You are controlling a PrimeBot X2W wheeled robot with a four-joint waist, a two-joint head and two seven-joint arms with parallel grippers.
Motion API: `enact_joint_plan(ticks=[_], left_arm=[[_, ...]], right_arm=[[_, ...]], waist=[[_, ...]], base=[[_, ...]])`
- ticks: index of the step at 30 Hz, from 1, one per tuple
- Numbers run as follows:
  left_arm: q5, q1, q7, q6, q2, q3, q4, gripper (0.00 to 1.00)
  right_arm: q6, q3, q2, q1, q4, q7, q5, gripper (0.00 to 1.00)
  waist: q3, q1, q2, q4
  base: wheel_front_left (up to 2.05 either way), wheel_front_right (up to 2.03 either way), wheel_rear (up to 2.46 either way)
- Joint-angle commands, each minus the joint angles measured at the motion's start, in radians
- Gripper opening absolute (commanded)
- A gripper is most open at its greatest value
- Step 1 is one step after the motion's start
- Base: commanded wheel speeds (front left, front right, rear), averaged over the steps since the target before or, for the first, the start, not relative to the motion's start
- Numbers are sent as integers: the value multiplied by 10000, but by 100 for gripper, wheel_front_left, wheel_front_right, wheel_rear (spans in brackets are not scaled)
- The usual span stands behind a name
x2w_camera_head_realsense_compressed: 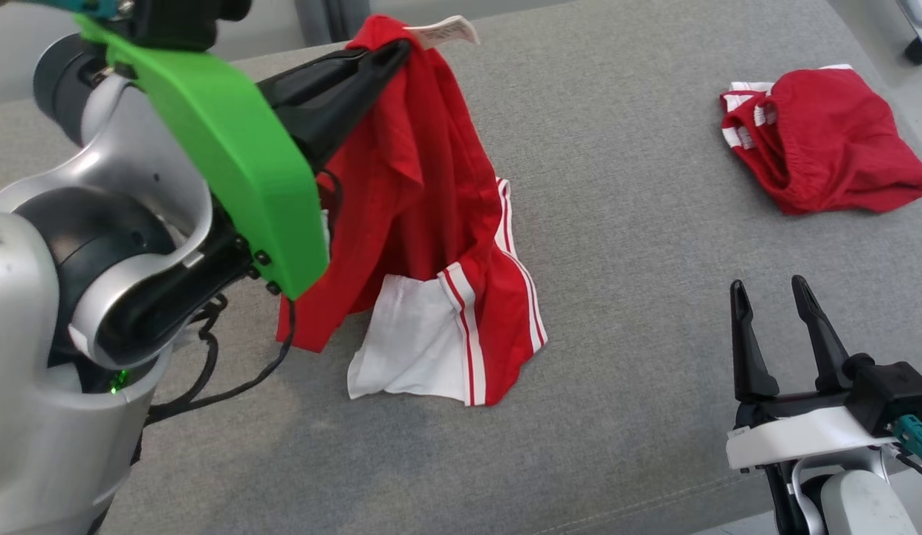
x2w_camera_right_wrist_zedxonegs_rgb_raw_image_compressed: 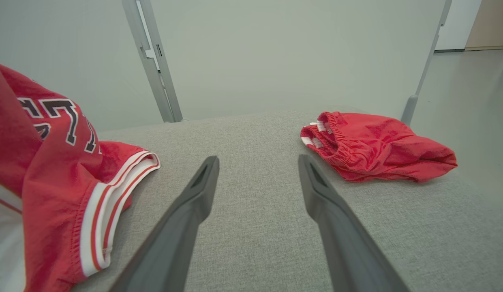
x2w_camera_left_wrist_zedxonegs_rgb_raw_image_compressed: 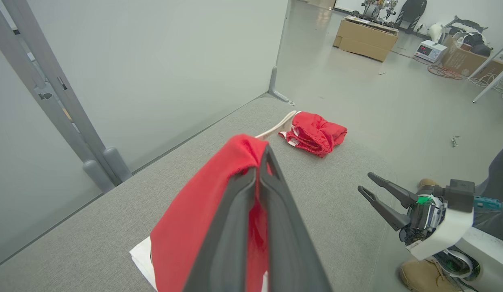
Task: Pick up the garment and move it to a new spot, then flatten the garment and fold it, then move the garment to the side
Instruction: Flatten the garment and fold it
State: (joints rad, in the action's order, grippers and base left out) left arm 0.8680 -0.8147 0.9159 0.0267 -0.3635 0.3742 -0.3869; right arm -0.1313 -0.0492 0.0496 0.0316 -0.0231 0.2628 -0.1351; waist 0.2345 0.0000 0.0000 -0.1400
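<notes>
The left hand (x2w_camera_head_realsense_compressed: 397, 52), closed on the red jersey (x2w_camera_head_realsense_compressed: 423, 223) near its label, holds it lifted, hem touching the worktop (x2w_camera_head_realsense_compressed: 624, 312), well apart from the red shorts (x2w_camera_head_realsense_compressed: 825, 141), while the right hand (x2w_camera_head_realsense_compressed: 767, 284), nearer those shorts, stands open and empty; pick-up appears done, with relocation, flattening and folding pending.

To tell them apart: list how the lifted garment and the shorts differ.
The lettered red garment hangs from the shut left gripper, lower edge on the grey surface; the red shorts lie crumpled, untouched. The garment shows a white panel; the shorts show an elastic waistband. Both carry white stripes.
</notes>
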Motion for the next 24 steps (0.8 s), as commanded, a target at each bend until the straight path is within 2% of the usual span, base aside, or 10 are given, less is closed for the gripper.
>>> enact_joint_plan(ticks=[1, 8, 18, 21, 24], left_arm=[[-15, -293, 123, 21, 128, 165, 12, 0], [-329, -1382, 166, 59, 987, 869, 431, 0], [-769, -2120, -662, 408, 2261, 1231, 1427, 0], [-1170, -2193, -966, 412, 2230, 1349, 1929, 0], [-1615, -1861, -1168, 275, 1805, 1452, 2657, 0]], right_arm=[[11, 7, 22, 137, -42, 28, -146, 100], [11, 146, 20, 105, -190, 28, -485, 100], [11, 283, 20, 135, -246, 28, -700, 100], [11, 300, 19, 211, -290, 28, -693, 100], [11, 423, 20, 295, -348, 28, -686, 100]], waist=[[53, 0, 0, -284], [58, 0, 0, -802], [198, 0, 0, -1080], [246, 0, 0, -1088], [292, 0, 0, -1131]], base=[[0, 0, 0], [0, 0, 0], [0, 0, 0], [0, 0, 0], [0, 0, 0]])
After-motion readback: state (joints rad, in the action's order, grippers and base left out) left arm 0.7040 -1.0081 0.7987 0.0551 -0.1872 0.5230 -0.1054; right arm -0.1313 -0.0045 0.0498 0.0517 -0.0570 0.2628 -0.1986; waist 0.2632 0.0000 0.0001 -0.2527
